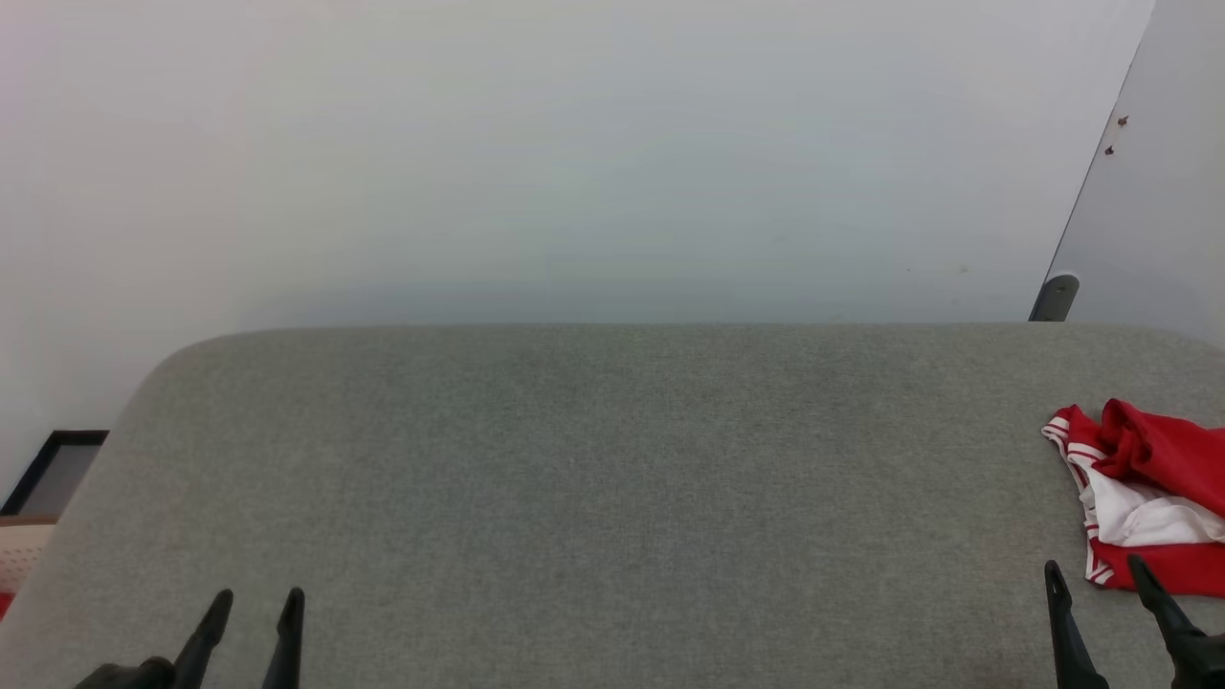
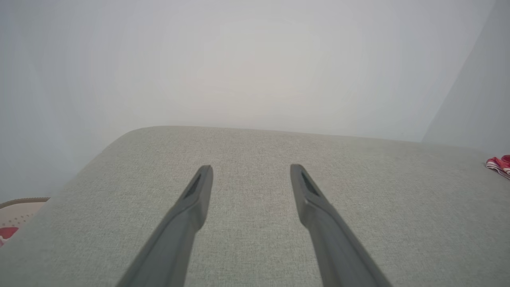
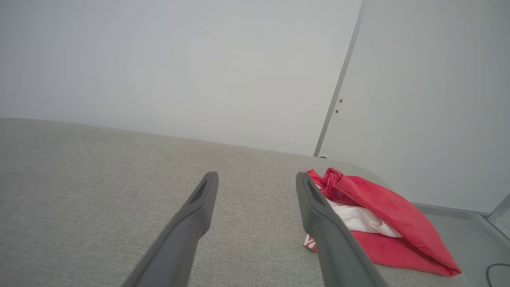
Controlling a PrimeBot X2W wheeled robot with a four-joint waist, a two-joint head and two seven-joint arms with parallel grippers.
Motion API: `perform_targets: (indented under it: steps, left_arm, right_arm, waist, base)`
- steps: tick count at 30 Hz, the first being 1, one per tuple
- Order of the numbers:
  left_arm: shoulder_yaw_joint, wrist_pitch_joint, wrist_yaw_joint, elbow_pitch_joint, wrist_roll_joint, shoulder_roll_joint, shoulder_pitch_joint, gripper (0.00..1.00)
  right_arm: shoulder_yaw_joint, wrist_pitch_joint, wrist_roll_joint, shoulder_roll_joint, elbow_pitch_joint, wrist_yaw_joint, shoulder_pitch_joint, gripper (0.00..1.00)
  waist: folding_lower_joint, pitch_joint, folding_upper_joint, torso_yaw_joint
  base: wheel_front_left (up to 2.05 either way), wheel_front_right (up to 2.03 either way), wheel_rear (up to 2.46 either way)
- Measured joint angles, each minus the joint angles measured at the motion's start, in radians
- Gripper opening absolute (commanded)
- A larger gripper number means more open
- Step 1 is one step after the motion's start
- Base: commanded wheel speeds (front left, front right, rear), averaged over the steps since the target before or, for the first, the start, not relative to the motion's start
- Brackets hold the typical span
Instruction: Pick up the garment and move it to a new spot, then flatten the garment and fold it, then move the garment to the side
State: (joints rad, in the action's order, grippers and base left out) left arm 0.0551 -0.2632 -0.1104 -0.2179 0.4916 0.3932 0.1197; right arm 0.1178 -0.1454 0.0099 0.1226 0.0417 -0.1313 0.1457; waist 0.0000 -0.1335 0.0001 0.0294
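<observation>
The garment (image 1: 1153, 498), a red shirt with white parts and striped trim, lies crumpled at the right edge of the grey padded table (image 1: 593, 459). In the right wrist view the garment (image 3: 378, 215) rests just right of my right fingers. My right gripper (image 1: 1098, 574) is open near the table's front right, its right fingertip close to the garment's near edge, holding nothing. At the front left my left gripper (image 1: 256, 603) stands open and empty, far from the garment. In the left wrist view a sliver of the garment (image 2: 500, 164) shows at the far right beyond my left gripper (image 2: 251, 171).
A white wall rises behind the table, with a grey panel (image 1: 1158, 172) and a small grey bracket (image 1: 1055, 297) at the back right. A dark-framed object (image 1: 53, 469) and a pale item (image 1: 19, 555) sit beyond the table's left edge.
</observation>
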Motion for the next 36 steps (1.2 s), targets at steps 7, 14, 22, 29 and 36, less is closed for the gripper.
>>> perform_targets:
  steps: [7,14,22,29,36]
  left_arm:
    - [0.006,0.0,-0.003,-0.018,-0.006,-0.036,0.018,0.0]
    - [0.002,0.032,-0.003,-0.04,0.07,-0.075,0.024,0.0]
    - [-0.017,0.07,-0.004,-0.039,0.186,-0.105,0.001,0.0]
    - [-0.032,0.099,-0.004,-0.038,0.277,-0.127,-0.021,0.0]
    - [-0.045,0.127,-0.004,-0.037,0.364,-0.148,-0.041,0.0]
  right_arm:
    - [0.0,0.005,0.0,-0.011,0.034,0.0,0.016,0.0]
    - [0.007,0.035,0.104,-0.019,0.076,0.0,0.018,0.0]
    - [0.004,0.055,0.271,-0.028,0.085,0.0,-0.009,0.0]
    - [0.002,0.073,0.404,-0.032,0.094,0.0,-0.028,0.0]
    - [0.001,0.093,0.526,-0.035,0.105,0.0,-0.052,0.0]
  waist:
    - [0.0,0.001,0.0,-0.001]
    - [0.0,0.007,0.0,-0.002]
    - [0.0,0.015,0.0,-0.004]
    - [0.0001,0.023,0.0,-0.005]
    - [0.0001,0.031,0.0,-0.007]
  base:
    - [0.0,0.0,0.0]
    - [0.0,0.0,0.0]
    - [0.0,0.0,0.0]
    - [0.0,0.0,0.0]
    - [0.0,0.0,0.0]
